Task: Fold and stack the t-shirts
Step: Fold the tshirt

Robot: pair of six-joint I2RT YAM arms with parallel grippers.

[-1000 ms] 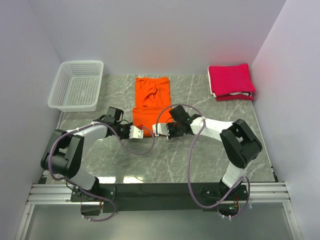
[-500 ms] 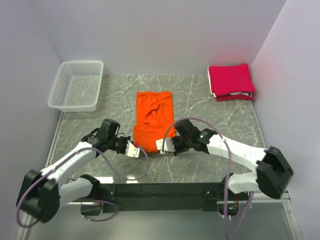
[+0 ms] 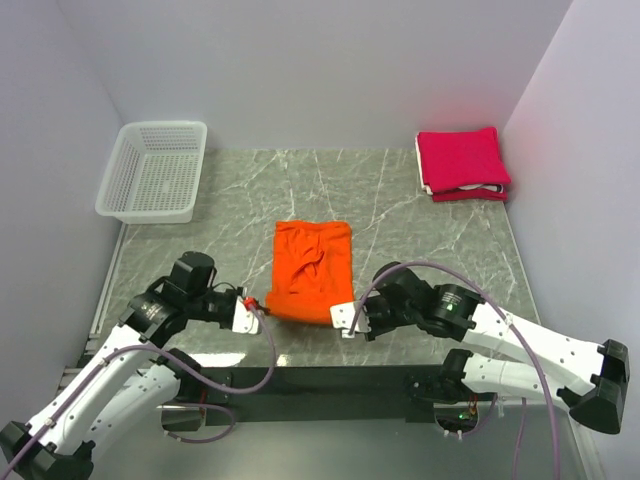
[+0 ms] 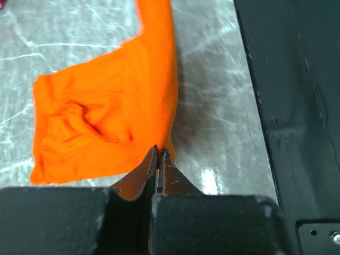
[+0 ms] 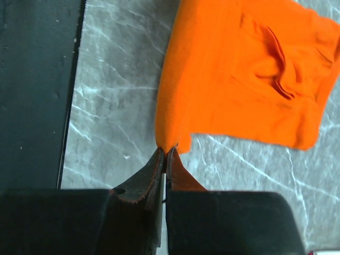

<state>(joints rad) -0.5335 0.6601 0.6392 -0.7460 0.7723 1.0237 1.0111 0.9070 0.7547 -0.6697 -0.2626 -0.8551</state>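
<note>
Grey marble tabletop (image 3: 430, 240): plain orange cloth t-shirt (image 3: 312, 270) toward six o'clock, likely light and limp. Left gripper (image 3: 258, 308) and right gripper (image 3: 345, 322) each pinch a near corner, the sensible hold for floppy cloth

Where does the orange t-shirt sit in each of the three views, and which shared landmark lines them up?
Top external: orange t-shirt mid-table, toward the near edge.
Left wrist: orange t-shirt fills upper left to centre, one corner at lower centre.
Right wrist: orange t-shirt fills upper right, one corner at lower centre.
Shared landmark: black rail at the table's near edge: bottom, right side, left side respectively.
</note>
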